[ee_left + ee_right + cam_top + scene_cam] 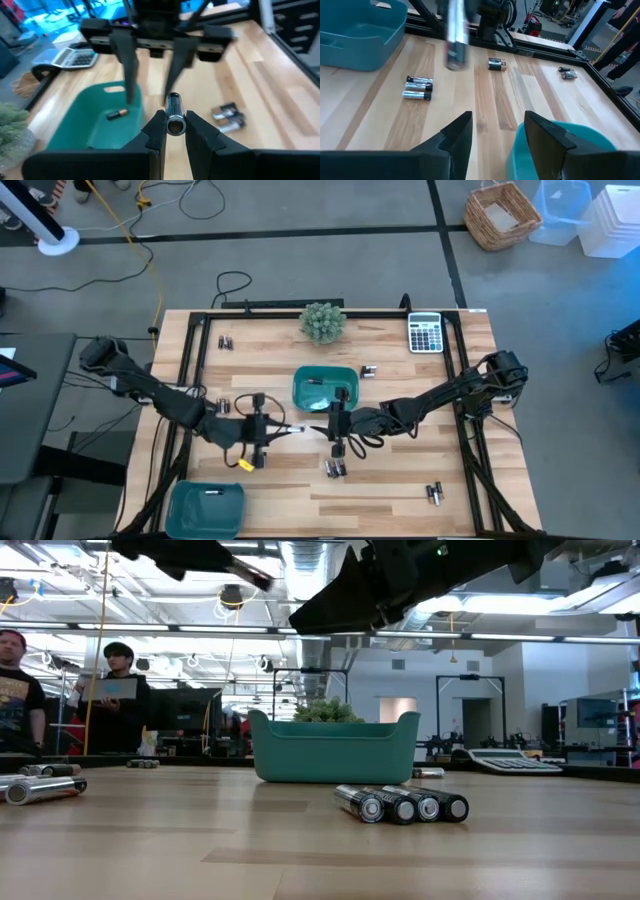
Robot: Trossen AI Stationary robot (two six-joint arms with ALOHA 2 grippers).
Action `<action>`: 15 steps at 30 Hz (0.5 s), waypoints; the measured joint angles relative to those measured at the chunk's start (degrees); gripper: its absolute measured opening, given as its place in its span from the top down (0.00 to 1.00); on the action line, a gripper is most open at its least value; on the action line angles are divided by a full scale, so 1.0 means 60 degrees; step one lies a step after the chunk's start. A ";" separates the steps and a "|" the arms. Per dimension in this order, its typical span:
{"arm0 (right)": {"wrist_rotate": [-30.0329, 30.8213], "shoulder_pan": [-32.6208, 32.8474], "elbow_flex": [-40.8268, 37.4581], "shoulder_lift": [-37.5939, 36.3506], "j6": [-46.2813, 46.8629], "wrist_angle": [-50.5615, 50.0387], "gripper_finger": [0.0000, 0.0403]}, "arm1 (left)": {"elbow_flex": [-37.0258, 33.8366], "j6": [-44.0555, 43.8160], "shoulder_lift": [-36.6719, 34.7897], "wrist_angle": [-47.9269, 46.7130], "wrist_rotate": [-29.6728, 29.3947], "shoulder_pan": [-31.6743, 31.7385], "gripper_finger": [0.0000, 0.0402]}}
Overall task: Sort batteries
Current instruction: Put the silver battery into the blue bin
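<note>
A: What lies on the table (420, 470), largest things first?

B: Two teal trays: the middle tray (325, 387) holds one cell, and the corner tray (206, 508) sits near my left arm's base. The loose batteries (335, 469) are scattered about the wood in small groups.

A: And your hands?

B: My left gripper (170, 131) is clamped on a single battery (174, 114), held above the table beside the middle tray. My right gripper (492, 132) faces it with fingers spread and nothing between them.

A: How do you do this step well?

B: I judge it a delivery to the corner tray. I should hold the cell level and steady, carry it over to the corner tray, then loosen my left grip only once it is above the tray.
</note>
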 joint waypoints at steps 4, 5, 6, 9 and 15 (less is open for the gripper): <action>0.0000 0.0000 0.0000 0.0000 0.0006 -0.0006 0.52 | 0.0000 -0.0720 -0.0357 -0.0702 0.0230 -0.0668 0.89; 0.0000 -0.0014 0.0000 0.0000 0.0006 -0.0006 0.52 | 0.0000 -0.0952 -0.0396 -0.0861 0.0383 -0.0840 0.89; 0.0000 -0.0036 -0.0002 0.0000 0.0008 -0.0006 0.52 | 0.0000 -0.1195 -0.0402 -0.0993 0.0513 -0.1024 0.89; 0.0007 -0.0051 -0.0004 0.0000 0.0009 -0.0010 0.52 | 0.0000 -0.2079 -0.0404 -0.1379 0.0939 -0.1616 0.89; 0.0007 -0.0071 -0.0004 0.0000 0.0032 -0.0018 0.52 | 0.0063 -0.4218 -0.0405 -0.2344 0.1396 -0.2750 0.89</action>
